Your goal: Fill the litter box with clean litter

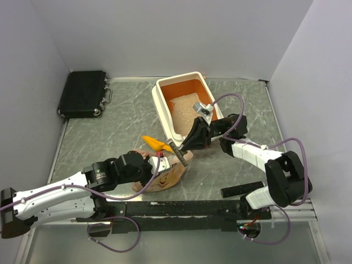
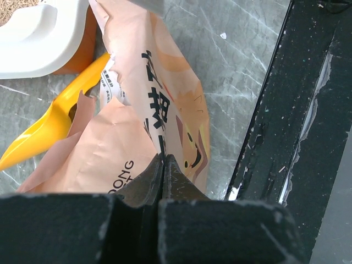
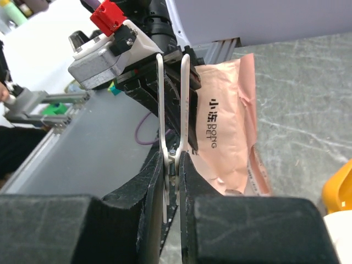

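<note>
**Current step.** The litter box stands at the far middle of the surface, with litter in it. The litter covers its floor, and the orange inner wall shows at the far end. Filling therefore appears to be done. The work in hand is on the bag, which lies just in front of the box between the two arms.

**Gripper states.**
- The left gripper is closed, with its fingers pinched together on the paper of the bag.
- The right gripper is closed on a thin white forked piece that reaches toward the bag. The piece appears to be a bag clip.

**Nearby items.**
- A yellow scoop lies on the surface, touching the upper edge of the bag and near the box's front corner. Neither gripper holds it.
- A black case sits well apart at the far left.

**Next move.** The bag has to be clipped shut with the piece in the right gripper. This likely calls for keeping the bag's torn mouth held closed. The right gripper would then put the clip on the bag. The paper is limp, so a one-sided grip may let the bag sag and spill onto the surface.

**Markings.** The bag is peach-pink with a cartoon face. "DONG" reads in black capitals beside Chinese characters. A smaller line under it is too blurred to read.
</note>
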`<state>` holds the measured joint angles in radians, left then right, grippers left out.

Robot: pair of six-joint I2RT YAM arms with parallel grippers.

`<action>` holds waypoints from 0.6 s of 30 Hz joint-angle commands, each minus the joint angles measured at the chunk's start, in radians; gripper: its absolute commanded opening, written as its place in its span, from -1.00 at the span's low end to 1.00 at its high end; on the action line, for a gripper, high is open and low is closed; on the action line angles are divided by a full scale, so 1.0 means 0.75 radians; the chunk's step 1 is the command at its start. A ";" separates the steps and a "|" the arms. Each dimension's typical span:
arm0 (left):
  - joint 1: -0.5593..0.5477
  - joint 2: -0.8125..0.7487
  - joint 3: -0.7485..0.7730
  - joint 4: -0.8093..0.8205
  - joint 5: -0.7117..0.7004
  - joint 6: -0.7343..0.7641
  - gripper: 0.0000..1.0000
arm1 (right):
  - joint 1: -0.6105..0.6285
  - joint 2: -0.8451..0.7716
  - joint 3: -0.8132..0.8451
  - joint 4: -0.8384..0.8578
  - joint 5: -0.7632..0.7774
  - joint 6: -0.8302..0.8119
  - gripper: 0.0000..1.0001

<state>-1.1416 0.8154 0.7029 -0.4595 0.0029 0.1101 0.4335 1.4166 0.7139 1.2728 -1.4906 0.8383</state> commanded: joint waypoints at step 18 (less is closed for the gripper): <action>-0.020 -0.093 -0.007 0.150 0.027 -0.047 -0.98 | 0.105 -0.502 0.302 -1.861 0.435 -1.751 -1.00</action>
<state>-1.1427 0.7872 0.6861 -0.4515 -0.0013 0.0933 0.4843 1.0264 0.9337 0.1131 -1.2083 -0.2344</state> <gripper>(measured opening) 0.021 0.173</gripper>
